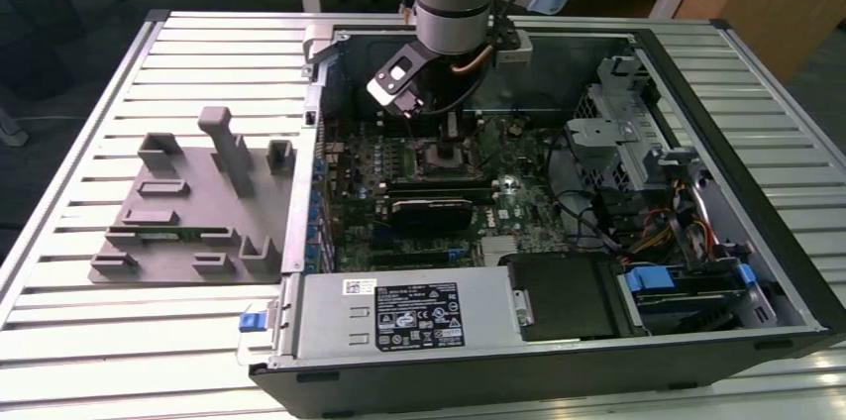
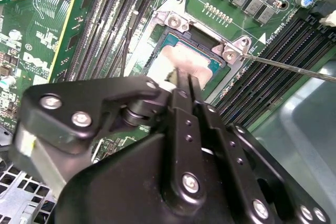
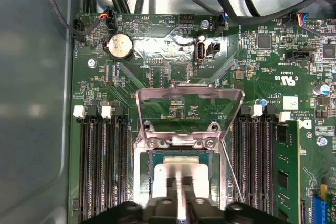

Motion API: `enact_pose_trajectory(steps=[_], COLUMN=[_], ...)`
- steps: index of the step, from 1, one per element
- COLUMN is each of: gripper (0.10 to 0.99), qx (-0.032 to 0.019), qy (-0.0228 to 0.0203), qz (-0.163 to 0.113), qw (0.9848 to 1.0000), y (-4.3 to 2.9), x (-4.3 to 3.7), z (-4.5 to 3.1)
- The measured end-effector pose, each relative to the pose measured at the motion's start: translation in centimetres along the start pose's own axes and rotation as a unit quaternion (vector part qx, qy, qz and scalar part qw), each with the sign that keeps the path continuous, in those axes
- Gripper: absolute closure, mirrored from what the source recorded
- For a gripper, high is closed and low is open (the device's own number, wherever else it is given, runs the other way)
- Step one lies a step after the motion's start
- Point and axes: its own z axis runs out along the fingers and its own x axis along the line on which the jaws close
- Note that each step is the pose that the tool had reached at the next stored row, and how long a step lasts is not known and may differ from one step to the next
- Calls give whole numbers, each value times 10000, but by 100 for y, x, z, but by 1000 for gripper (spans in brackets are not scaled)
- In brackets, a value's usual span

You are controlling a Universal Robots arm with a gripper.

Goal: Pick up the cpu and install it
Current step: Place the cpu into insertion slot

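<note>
The small square cpu with its shiny silver-grey metal top [image 3: 181, 170] lies flat in the metal-framed socket [image 3: 140, 166] in both wrist views. The black gripper [image 3: 181, 188] has its fingers slightly apart, tips at the chip's top (contact cannot be told). The hinged silver load plate [image 3: 189, 98] stands raised. Long black memory slots [image 3: 102, 166] flank the socket on the green motherboard [image 3: 157, 77], inside the open black computer case [image 1: 529, 380].

cpu [image 3: 181, 170] in socket [image 3: 142, 178], hand [image 3: 181, 188] directly over it
</note>
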Motion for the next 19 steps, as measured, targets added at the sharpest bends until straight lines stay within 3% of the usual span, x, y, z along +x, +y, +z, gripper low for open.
enact_pose_trajectory(steps=[3,19], gripper=[980,980], qx=[0,1], qy=[0,-1], qz=[0,0], qw=[10000,10000], y=[0,-4], x=[0,0], z=[-1,51])
